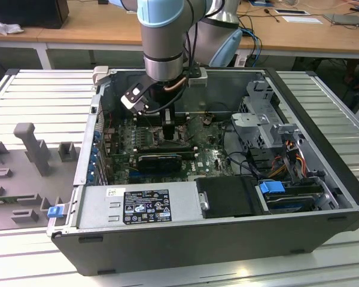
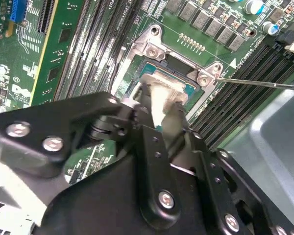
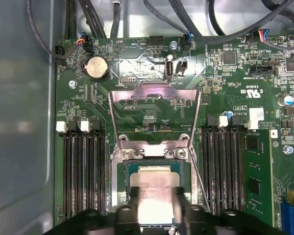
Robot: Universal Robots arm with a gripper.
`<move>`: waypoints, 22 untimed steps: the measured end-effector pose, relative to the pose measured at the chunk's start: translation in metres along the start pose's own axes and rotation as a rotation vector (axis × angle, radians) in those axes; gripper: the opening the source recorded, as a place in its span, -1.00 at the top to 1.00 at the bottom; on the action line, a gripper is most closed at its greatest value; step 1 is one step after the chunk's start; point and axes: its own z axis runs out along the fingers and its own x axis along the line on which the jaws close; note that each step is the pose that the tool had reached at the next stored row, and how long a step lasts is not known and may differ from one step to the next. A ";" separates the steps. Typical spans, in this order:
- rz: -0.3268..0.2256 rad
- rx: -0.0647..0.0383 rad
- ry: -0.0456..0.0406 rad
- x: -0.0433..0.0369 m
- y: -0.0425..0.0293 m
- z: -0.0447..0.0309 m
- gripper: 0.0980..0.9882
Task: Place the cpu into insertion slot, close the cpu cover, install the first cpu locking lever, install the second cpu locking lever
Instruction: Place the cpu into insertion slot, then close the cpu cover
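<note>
Arm reaches down into the open PC case (image 1: 227, 236), which sits on the ribbed bench (image 1: 42, 95). The gripper (image 1: 169, 133) hangs over the middle of the motherboard (image 3: 264, 161).

Fingers (image 3: 129, 208): still mostly open but closing, w/ just the chip's width between them, one on each of two opposite edges of the cpu (image 3: 154, 182). In both wrist views they look not yet clamped on it. That's a judgement, since the gripper body hides part of the contact.

Cpu: flat, silver top up, directly betw. the fingers and directly over the insertion slot (image 3: 116, 188). Its edges run approx. parallel w/ the slot's frame, and I can make out no sideways offset in the first wrist view. So the slot lies straight down along the fingers' axis, not off to a side. Can't tell if the chip is bedded on the pins or just above them.

Cpu cover (image 3: 154, 91): swung open on its hinge at the slot's far edge from the gripper, board visible thru its window, not over the cpu. One locking lever (image 3: 201, 182), a thin wire rod, lies unlatched betw. the slot and the memory slots (image 3: 230, 171).

Judged stage: first step in hand; cover and levers not yet done.
</note>
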 end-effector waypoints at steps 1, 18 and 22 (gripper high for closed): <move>0.000 0.000 0.0000 0.0000 0.0001 -0.0007 0.59; 0.000 0.001 0.0000 0.0003 0.0060 -0.0098 0.98; 0.000 0.001 0.0001 0.0004 0.0068 -0.0104 0.98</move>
